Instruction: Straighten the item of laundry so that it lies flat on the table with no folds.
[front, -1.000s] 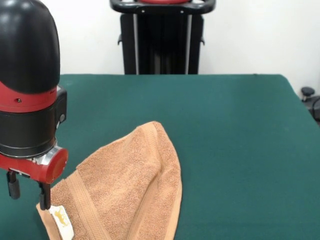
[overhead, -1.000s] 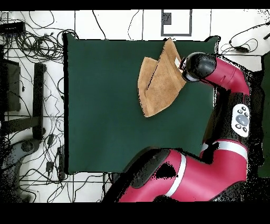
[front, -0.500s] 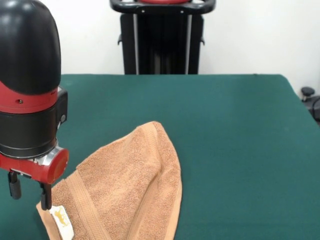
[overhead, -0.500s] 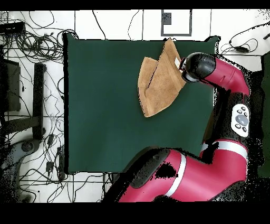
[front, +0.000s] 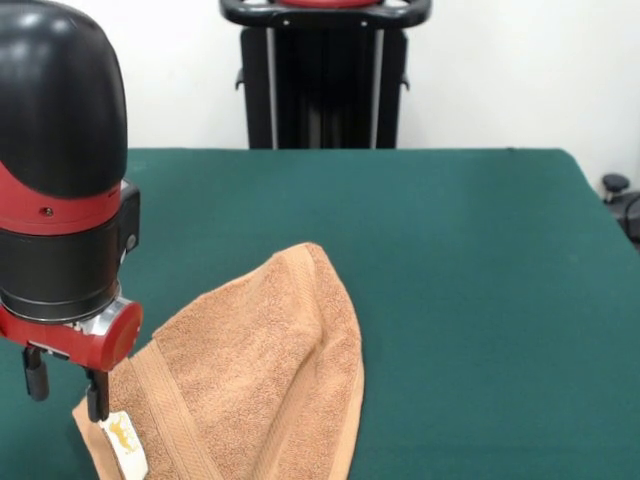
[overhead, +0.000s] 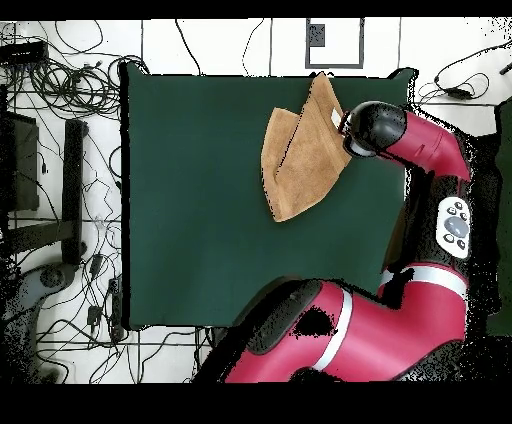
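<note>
The item of laundry, a light-brown terry towel, lies folded over itself into a pointed shape at the near left of the green table. Its white tag with yellow print shows at the left corner. My gripper hangs open just above that corner, and one of its fingers reaches the towel's edge beside the tag. In the overhead view the towel sits by the table's upper right edge, and the arm's black wrist covers the fingers.
A black stand rises behind the table's far side. Tangled cables lie on the floor beyond the table's left edge in the overhead view. The towel's top tip reaches the table's edge there.
The arm has crept slightly right and down in the front view, bringing the fingers closer to the tagged corner. The towel has not moved.
</note>
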